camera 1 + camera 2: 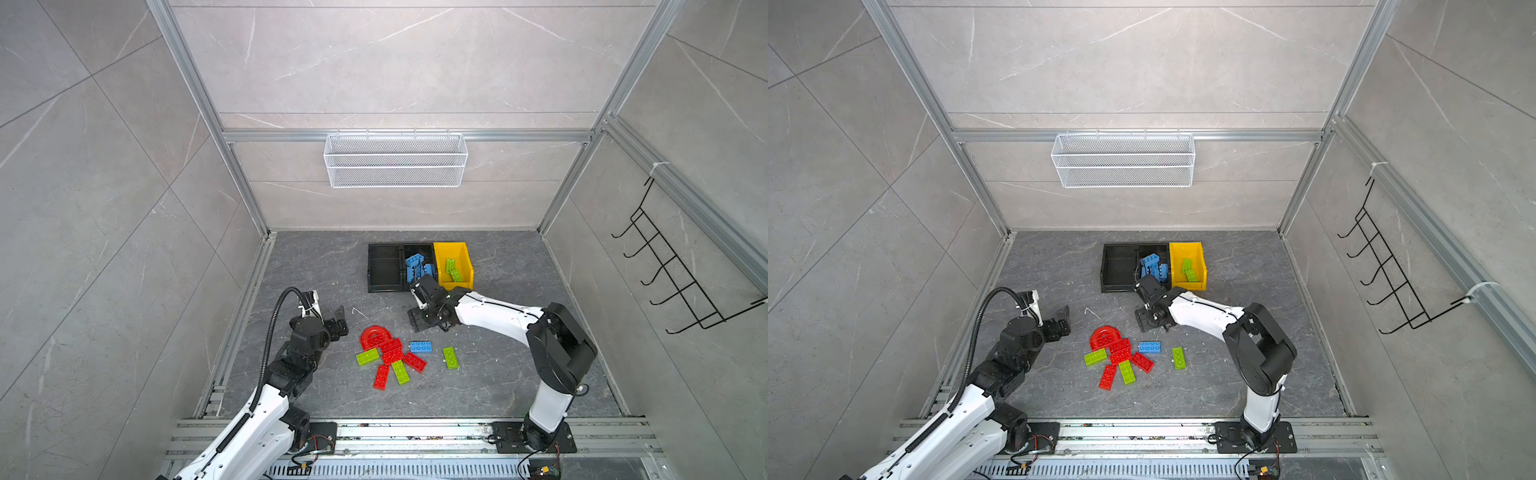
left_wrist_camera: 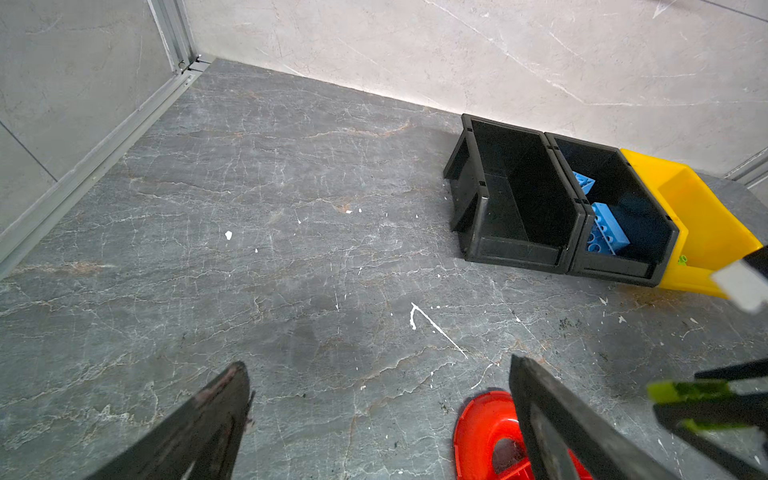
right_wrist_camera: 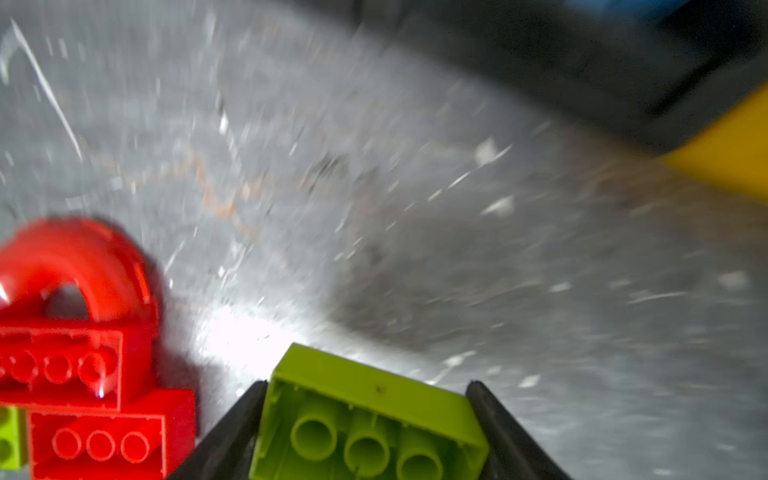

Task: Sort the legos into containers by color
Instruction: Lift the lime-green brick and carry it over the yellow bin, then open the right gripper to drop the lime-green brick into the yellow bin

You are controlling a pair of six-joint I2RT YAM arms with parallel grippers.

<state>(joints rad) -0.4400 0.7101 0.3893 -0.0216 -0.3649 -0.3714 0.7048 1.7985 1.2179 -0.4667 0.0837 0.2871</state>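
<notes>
My right gripper (image 3: 368,386) is shut on a lime green brick (image 3: 365,436), hollow underside toward the camera, held above the floor in front of the containers. In both top views this gripper (image 1: 420,321) hangs near the middle black bin (image 1: 417,249) that holds blue bricks (image 1: 415,266). The yellow bin (image 1: 464,259) holds green bricks, and the left black bin (image 1: 384,268) is empty. Loose legos lie on the floor: a red arch (image 1: 374,334), red bricks (image 1: 391,353), green bricks (image 1: 450,357) and a blue brick (image 1: 420,346). My left gripper (image 2: 378,399) stands open beside the arch (image 2: 482,432).
A white wire basket (image 1: 395,160) hangs on the back wall and a black hook rack (image 1: 673,266) on the right wall. Aluminium rails (image 1: 249,299) border the grey floor. The blurred right gripper with the green brick (image 2: 685,390) shows in the left wrist view.
</notes>
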